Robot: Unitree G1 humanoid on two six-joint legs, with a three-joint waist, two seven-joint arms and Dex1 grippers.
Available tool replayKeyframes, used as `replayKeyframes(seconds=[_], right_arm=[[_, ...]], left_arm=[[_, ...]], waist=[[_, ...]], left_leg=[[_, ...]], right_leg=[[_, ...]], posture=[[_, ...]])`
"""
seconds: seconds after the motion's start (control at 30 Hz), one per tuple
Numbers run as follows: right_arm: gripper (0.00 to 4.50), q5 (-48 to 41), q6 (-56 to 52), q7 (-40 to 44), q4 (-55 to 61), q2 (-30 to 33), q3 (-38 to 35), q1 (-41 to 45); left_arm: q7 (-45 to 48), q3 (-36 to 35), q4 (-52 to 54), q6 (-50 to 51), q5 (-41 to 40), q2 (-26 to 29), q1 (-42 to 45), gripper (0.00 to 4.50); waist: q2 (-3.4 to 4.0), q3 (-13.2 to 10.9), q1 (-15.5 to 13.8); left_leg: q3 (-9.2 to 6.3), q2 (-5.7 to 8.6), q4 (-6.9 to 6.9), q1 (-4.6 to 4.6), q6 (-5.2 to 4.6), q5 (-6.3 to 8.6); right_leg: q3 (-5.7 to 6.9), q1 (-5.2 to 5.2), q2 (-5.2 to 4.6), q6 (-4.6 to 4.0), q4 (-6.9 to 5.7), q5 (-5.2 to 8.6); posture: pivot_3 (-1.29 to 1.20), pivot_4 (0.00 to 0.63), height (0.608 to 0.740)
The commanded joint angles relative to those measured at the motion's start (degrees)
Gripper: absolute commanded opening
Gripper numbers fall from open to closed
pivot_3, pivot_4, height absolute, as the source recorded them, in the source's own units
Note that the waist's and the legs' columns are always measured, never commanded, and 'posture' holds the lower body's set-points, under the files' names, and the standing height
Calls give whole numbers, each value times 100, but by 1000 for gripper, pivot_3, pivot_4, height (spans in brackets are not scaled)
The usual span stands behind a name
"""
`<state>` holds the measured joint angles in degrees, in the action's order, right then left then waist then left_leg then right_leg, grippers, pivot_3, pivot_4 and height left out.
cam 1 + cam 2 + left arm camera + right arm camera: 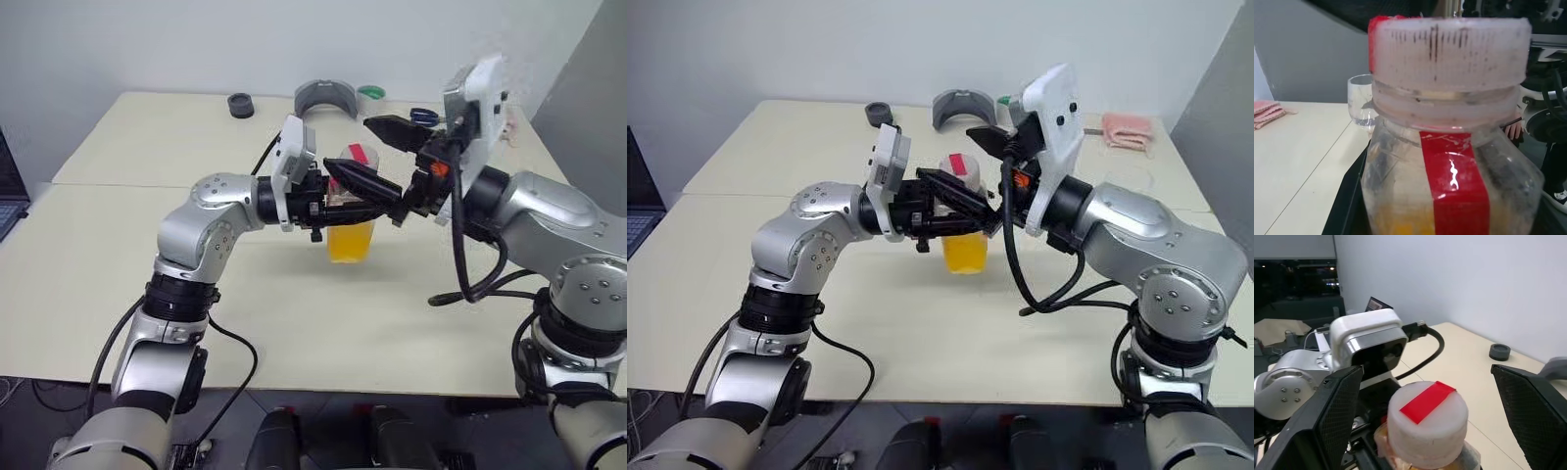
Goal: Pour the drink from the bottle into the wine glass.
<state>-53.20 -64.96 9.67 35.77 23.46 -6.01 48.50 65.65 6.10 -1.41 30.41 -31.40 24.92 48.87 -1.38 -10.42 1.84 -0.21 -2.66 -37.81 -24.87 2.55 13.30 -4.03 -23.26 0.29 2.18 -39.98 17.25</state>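
My left gripper (377, 201) is shut on the bottle (351, 230) and holds it upright above the middle of the table (294, 323). The bottle is clear plastic with a red label strip (1459, 186). The orange drink (965, 253) fills its lower part. Its white cap (1427, 423) with a red stripe is on. My right gripper (1427, 382) is open, with one black finger (1337, 416) on each side of the cap and apart from it. The wine glass (1361, 100) stands on the table behind the bottle in the left wrist view.
At the table's far edge lie a black round piece (240, 105), a grey curved object (325, 98), a green item (370, 93) and blue scissors (423, 116). A pink cloth (1127, 130) lies at the far right. A laptop (8, 191) sits at the left edge.
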Motion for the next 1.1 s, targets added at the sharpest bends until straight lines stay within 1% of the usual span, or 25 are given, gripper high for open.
replayKeyframes(seconds=[0.03,0.17,0.4,1.1], right_arm=[[4449,0,29,-220,140,-46,17,130],[4449,92,66,-224,104,19,89,36],[4449,41,52,-156,-40,228,-15,27],[4449,-571,-132,-500,110,462,-341,-118]], left_arm=[[67,-62,117,-119,-27,-23,211,1817],[16,-61,198,-73,-37,-43,199,1817],[-2,-84,205,-84,-32,-33,181,1817],[79,-91,49,-174,-10,-25,215,1817]], waist=[[0,0,0],[0,0,1],[0,0,1],[0,0,1]], left_leg=[[0,0,0,-1,0,0],[-1,0,0,-1,0,0],[-1,-1,0,-1,0,0],[-1,-1,0,-1,0,0]], right_leg=[[0,0,0,0,1,0],[0,0,0,0,1,0],[0,0,1,0,0,0],[0,0,1,0,1,0]], posture=[[0,150,740],[0,150,740],[0,150,740],[0,150,740]])
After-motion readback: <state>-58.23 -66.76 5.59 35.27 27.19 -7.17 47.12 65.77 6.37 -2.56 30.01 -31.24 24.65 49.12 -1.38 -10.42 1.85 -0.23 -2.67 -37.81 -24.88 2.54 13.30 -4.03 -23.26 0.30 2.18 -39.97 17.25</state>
